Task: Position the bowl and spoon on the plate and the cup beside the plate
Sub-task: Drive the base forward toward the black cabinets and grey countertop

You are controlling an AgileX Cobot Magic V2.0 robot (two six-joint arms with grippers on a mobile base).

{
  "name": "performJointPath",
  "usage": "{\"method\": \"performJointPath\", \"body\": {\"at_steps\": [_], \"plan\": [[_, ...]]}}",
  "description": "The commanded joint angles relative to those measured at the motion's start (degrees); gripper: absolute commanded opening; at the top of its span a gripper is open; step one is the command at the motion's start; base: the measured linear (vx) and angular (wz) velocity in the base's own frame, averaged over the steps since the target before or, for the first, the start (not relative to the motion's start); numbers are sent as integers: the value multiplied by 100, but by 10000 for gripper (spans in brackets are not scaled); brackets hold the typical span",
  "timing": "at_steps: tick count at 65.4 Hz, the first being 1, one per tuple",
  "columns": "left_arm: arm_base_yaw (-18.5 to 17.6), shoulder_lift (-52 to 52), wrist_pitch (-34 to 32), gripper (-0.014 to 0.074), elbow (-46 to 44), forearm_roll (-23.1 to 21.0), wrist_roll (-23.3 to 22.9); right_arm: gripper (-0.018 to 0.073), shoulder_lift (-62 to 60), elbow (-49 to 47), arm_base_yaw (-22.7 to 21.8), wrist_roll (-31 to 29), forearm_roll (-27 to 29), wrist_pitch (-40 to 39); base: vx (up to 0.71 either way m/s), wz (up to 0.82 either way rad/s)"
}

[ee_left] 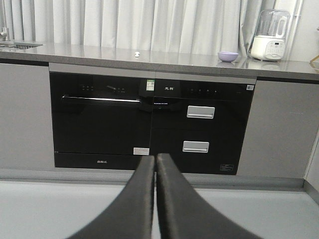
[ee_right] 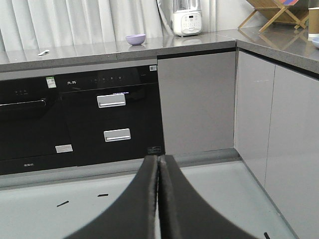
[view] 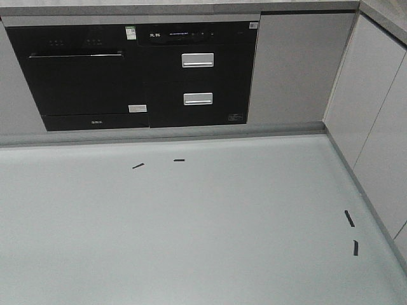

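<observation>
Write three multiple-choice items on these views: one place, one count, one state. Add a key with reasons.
1. Where is the bowl?
A) on the countertop, left of the white appliance
B) on a stool
C) inside an open drawer

2. How many black tape marks lie on the floor in the front view?
A) two
B) four
C) seven

3. What state is the left tool in?
A) wide open
B) shut on a cloth
C) shut, holding nothing

Key:
1 A: the bowl sits on the grey top beside the appliance.
2 B: two marks lie near the black oven unit and two at the right.
3 C: its fingers meet with nothing between them.
</observation>
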Motion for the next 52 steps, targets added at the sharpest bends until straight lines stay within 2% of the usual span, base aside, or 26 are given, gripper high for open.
{"method": "performJointPath", "body": {"at_steps": [1,52], "plan": [[10,29,-407,-6,162,-1,-46,-6,-61,92,-7,-53,-33,-440,0,0],[10,29,-407,-6,162,-1,-46,-6,-61,92,-7,-53,-33,-440,0,0]]}}
